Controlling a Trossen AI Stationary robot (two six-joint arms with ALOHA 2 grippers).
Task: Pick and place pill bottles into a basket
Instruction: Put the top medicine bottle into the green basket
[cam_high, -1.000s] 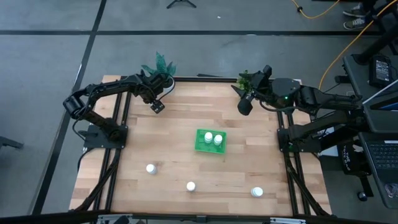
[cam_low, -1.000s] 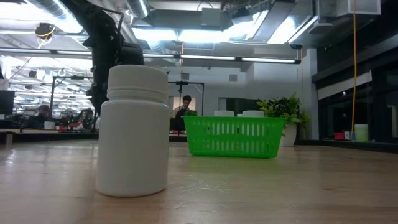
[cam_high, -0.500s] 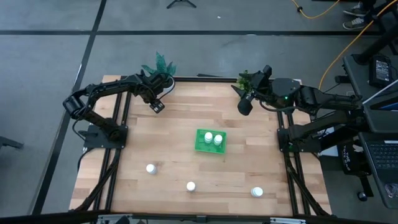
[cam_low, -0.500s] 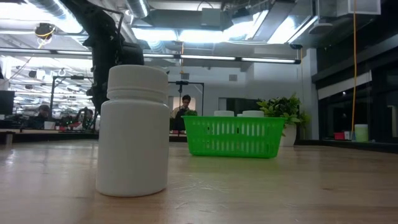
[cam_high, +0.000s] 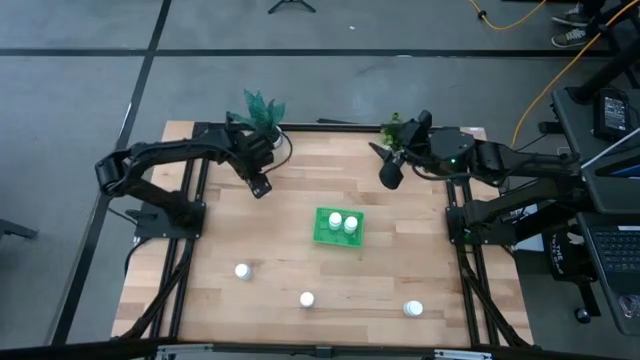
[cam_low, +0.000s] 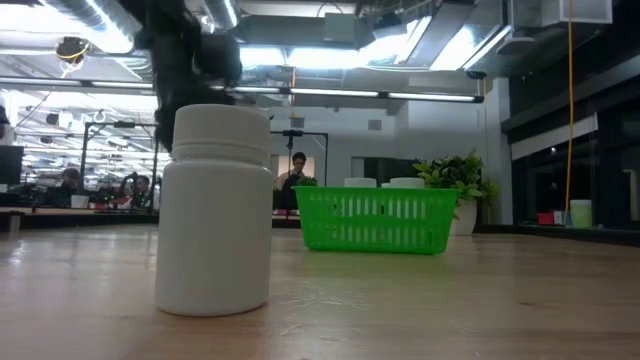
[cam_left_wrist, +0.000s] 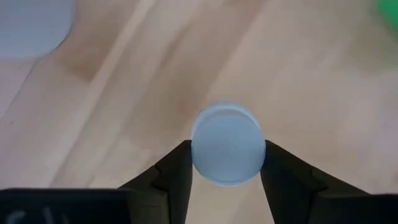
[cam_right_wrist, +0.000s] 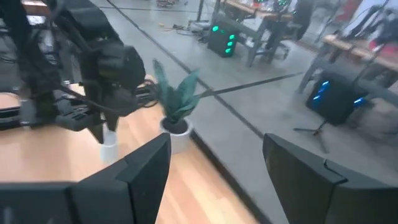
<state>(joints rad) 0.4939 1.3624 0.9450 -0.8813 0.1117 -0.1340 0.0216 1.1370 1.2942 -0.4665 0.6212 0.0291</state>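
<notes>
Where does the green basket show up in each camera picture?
High view: basket near the centre of the picture.
Low view: basket right of centre, behind the near bottle.
Left wrist view: green sliver at the edge, probably it.
Right wrist view: not in it.
Shared landmark: two white caps inside it, in high and low views.

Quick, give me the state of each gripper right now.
Left gripper: shut on a pill bottle, above the table's far side.
Right gripper: open, holding nothing, raised at the far right.

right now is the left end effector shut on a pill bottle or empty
Shut on a pill bottle. In the left wrist view both fingers press the white cap's sides; the right wrist view shows the bottle hanging under the left end effector.
</notes>
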